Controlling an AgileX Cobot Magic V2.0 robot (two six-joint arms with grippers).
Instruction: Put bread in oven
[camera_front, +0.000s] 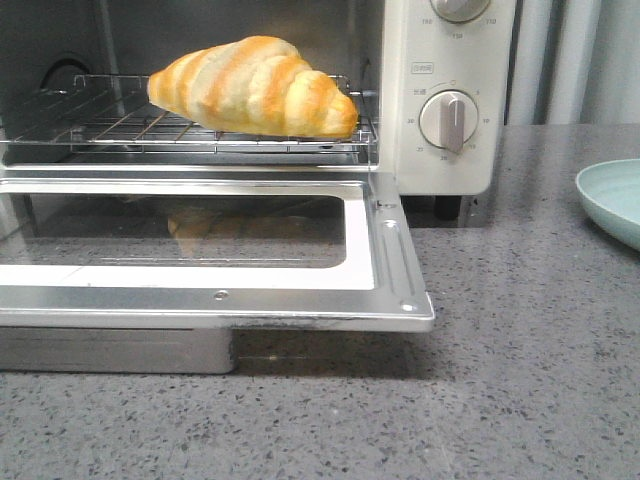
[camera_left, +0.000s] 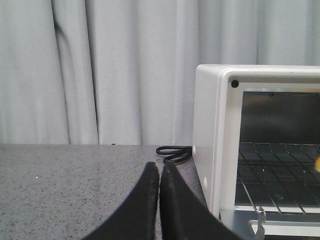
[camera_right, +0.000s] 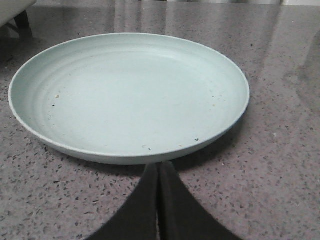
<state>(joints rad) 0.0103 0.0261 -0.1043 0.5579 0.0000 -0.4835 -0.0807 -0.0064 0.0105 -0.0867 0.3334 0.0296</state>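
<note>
The bread (camera_front: 255, 87), a golden-orange roll with cream stripes, lies on the wire rack (camera_front: 120, 128) inside the cream-white oven (camera_front: 450, 60). The oven's glass door (camera_front: 200, 250) is dropped open and lies flat. In the left wrist view my left gripper (camera_left: 159, 167) is shut and empty, low over the counter beside the oven's left wall (camera_left: 205, 145); a sliver of the bread (camera_left: 317, 163) shows at the frame edge. In the right wrist view my right gripper (camera_right: 159, 166) is shut and empty, just in front of the plate's rim. Neither gripper shows in the front view.
A pale green empty plate (camera_right: 127, 95) sits on the speckled grey counter to the right of the oven, also in the front view (camera_front: 612, 200). A black power cord (camera_left: 172, 152) lies behind the oven's left side. Grey curtains (camera_left: 100, 70) hang at the back.
</note>
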